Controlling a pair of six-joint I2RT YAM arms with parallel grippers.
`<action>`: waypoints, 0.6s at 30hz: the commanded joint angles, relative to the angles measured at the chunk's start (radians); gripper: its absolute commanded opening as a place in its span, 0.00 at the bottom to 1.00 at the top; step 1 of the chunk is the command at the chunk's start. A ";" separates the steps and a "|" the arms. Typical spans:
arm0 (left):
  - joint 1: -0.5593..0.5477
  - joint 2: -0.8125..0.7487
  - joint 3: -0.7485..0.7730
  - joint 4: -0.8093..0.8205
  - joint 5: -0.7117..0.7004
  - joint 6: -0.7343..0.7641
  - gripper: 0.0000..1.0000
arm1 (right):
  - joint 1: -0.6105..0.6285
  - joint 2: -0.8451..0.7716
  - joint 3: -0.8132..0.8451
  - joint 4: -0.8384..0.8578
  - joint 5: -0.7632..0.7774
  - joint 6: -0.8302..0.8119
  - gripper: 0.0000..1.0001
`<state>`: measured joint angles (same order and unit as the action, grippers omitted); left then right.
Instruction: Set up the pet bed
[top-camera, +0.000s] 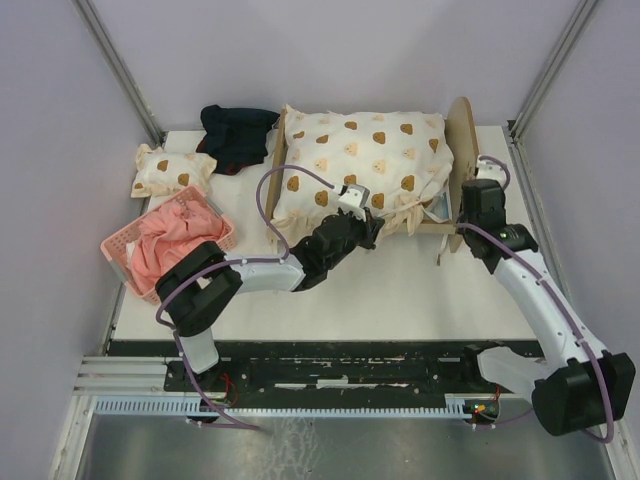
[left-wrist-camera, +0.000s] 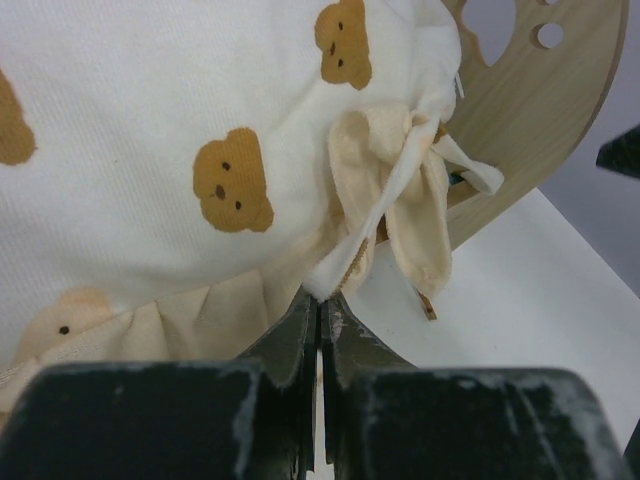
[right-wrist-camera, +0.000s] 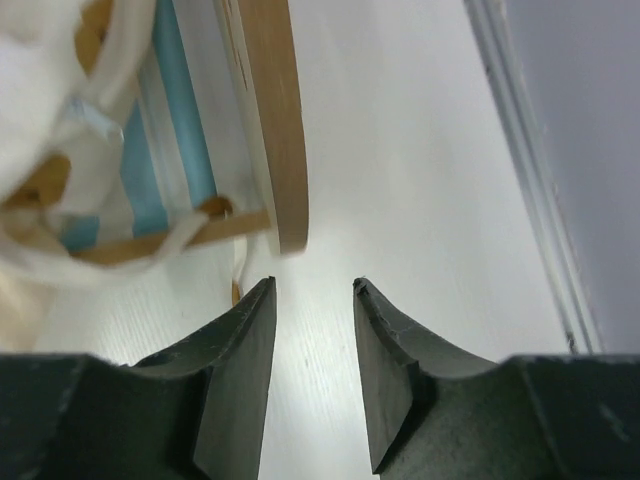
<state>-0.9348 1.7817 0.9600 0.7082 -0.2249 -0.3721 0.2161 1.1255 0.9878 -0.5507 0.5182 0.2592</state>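
The pet bed is a light plywood frame; its arched headboard (top-camera: 462, 150) stands on the right. A cream bear-print quilt (top-camera: 360, 155) lies piled over it. My left gripper (top-camera: 375, 222) is at the quilt's near edge. In the left wrist view the left gripper (left-wrist-camera: 322, 296) is shut on a white tie strap of the quilt (left-wrist-camera: 200, 120), with the headboard (left-wrist-camera: 540, 110) behind. My right gripper (top-camera: 468, 222) hangs by the headboard's near end. In the right wrist view the right gripper (right-wrist-camera: 315, 285) is open over bare table, just short of the headboard edge (right-wrist-camera: 275, 120). The blue-and-white striped mattress (right-wrist-camera: 180, 150) shows beside it.
A pink basket (top-camera: 212, 246) holding pink cloth sits at the left of the white table (top-camera: 400, 300). A small bear-print pillow (top-camera: 170, 172) and a dark cloth (top-camera: 235, 135) lie at the back left. Metal posts and walls enclose the table.
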 joint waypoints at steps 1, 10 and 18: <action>-0.008 -0.003 0.050 0.013 0.008 0.002 0.04 | 0.000 -0.160 -0.072 -0.114 -0.055 0.152 0.47; -0.019 0.008 0.073 0.025 0.043 -0.062 0.04 | 0.002 -0.192 -0.316 0.118 -0.255 0.281 0.47; -0.019 0.013 0.088 0.029 0.068 -0.118 0.05 | 0.002 -0.134 -0.511 0.466 -0.187 0.308 0.49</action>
<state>-0.9508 1.7905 1.0073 0.6945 -0.1780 -0.4244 0.2161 0.9810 0.5278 -0.3706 0.2970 0.5285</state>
